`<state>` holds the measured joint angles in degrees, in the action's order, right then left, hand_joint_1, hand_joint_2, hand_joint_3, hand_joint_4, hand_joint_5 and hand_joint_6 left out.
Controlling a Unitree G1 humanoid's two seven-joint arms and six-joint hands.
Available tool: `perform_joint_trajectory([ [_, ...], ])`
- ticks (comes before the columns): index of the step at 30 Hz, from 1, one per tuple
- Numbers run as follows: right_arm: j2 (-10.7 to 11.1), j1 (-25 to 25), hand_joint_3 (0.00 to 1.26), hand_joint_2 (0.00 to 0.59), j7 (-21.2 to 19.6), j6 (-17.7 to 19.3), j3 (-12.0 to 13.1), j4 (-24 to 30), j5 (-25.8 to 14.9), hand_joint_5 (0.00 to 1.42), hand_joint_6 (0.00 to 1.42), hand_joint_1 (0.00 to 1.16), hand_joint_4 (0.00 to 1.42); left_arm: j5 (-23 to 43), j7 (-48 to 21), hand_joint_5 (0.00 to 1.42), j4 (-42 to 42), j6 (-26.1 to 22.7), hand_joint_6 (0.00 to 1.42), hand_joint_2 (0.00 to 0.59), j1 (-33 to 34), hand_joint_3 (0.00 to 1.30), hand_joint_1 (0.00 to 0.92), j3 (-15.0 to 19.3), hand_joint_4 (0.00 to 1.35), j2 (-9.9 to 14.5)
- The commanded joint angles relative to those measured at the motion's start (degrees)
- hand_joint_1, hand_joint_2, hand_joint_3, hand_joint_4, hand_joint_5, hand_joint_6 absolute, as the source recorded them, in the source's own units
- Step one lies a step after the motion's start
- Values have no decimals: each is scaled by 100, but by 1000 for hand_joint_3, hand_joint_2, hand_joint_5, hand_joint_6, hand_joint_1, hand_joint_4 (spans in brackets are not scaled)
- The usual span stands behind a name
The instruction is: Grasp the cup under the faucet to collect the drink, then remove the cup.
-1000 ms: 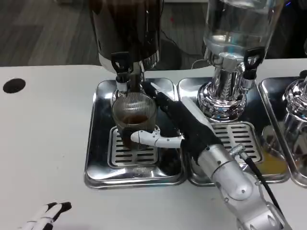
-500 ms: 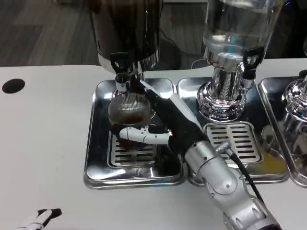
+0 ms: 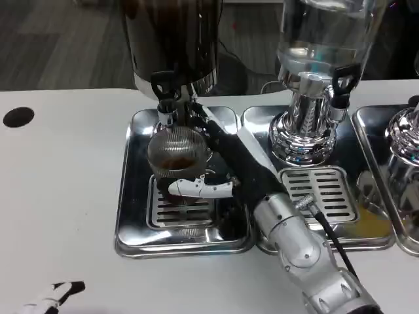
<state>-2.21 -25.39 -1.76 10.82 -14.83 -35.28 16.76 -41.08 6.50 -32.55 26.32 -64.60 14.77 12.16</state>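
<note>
Robot's right hand (image 3: 219, 171) is open around a ribbed glass cup (image 3: 177, 157) under the dark dispenser's faucet (image 3: 166, 98).
Fingers not yet closed on the cup; it has slid slightly left since a second ago.

Bright, even overhead light across the white table (image 3: 59, 196), almost washed out. Hard glare streaks on the steel drip tray (image 3: 134, 216) and on the chrome dispenser base (image 3: 304, 131). Soft, short shadows pooled under the right hand (image 3: 226, 173). Dim floor beyond the table, murky. Slight overall softness, grainy in the dark upper urn (image 3: 173, 39). Cup (image 3: 177, 154) ribbing smeared, a touch blurred. Clear tank (image 3: 327, 33) speckled with pale reflections.
</note>
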Motion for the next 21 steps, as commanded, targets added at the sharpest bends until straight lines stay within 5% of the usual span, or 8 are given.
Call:
perform_joint_trajectory([
  [1,-63,-29,79,65,-164,92,-12,-66,39,201,129,881,142,-19,-76,256,-53,-24,417,46,-44,228,0,19,163,-20],
  [21,-75,137,236,68,-246,81,-47,-30,97,264,156,878,230,70,-41,269,-152,97,417,53,-281,268,0,156,186,-54],
])
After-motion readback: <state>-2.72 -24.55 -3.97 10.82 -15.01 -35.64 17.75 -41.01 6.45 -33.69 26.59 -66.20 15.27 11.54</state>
